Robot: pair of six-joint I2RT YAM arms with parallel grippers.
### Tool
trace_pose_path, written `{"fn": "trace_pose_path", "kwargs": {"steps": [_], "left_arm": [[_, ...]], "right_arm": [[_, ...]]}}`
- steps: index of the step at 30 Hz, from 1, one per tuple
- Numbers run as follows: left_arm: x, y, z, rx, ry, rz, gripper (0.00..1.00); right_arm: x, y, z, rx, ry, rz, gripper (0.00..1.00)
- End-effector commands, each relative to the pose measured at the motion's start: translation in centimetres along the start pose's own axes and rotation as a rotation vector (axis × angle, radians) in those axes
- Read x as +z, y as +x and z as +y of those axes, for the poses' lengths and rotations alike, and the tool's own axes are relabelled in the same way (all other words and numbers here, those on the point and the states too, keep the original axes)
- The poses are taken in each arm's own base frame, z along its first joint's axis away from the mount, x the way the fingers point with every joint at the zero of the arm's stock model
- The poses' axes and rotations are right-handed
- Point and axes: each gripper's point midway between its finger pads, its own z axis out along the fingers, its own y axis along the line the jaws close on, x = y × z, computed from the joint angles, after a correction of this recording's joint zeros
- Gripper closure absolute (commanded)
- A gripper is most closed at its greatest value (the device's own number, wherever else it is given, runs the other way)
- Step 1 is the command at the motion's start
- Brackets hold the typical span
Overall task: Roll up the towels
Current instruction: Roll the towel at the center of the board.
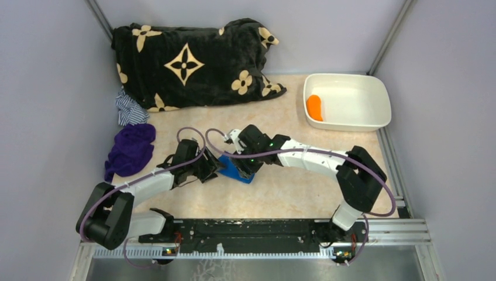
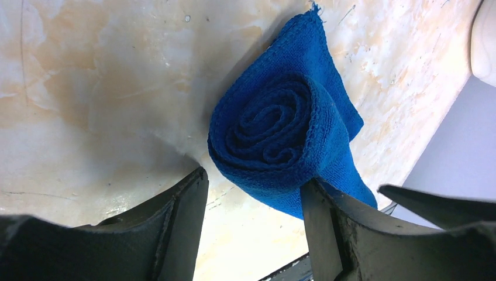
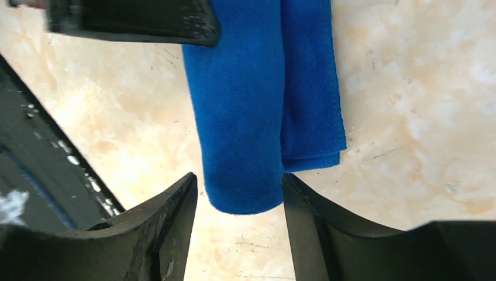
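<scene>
blue towel (image 1: 237, 170) lies on the tabletop (image 1: 292, 193), well apart from the white tub (image 1: 350, 126) and nearer the arm bases than the tub is. it's mostly coiled, a tidy spiral in the left wrist view, with a flat tail (image 3: 310, 88) not yet wound in. left hand (image 2: 252, 177) is spread, the roll just off its tips, one finger touching cloth. right hand (image 3: 240, 175) straddles the other end, fingers close against both sides; squeezing or not, can't tell. the danger, i reckon: one hand pushes ahead of the other and the roll goes cone-shaped, or a finger drags the outer layer and the coil springs loose. let go too soon and that tail could flop open. purple towel (image 1: 131, 149), farther from the tub, waits unrolled.
</scene>
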Motion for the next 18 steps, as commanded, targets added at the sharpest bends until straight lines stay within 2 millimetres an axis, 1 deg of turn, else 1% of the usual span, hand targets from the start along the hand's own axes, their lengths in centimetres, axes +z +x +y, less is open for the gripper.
{"fn": "trace_pose_path", "kwargs": {"steps": [1,4,6,8,10,13,18], "left_arm": [[0.2,0.7,3.6,-0.002,-0.141,0.006,0.35],[0.3,0.6,3.6,-0.002,-0.143,0.005,0.35],[0.3,0.7,3.6,0.0,-0.145,0.008,0.35],[0.4,0.7,3.6,0.0,-0.146,0.011,0.35],[0.4,0.7,3.6,0.001,-0.146,0.013,0.35],[0.4,0.7,3.6,-0.001,-0.144,0.012,0.35],[0.5,0.6,3.4,0.007,-0.142,0.016,0.35]], "right_arm": [[-2.5,-3.2,-0.5,-0.208,0.265,-0.119,0.44],[-2.4,-3.7,0.7,-0.328,0.328,-0.148,0.43],[-2.1,-3.8,1.9,-0.4,0.332,-0.153,0.42],[-1.3,-3.5,3.0,-0.457,0.32,-0.15,0.42],[-0.2,-2.8,3.5,-0.507,0.321,-0.121,0.42],[2.3,-1.2,2.6,-0.538,0.358,-0.05,0.42],[4.8,0.8,0.9,-0.557,0.409,0.02,0.42]]}}
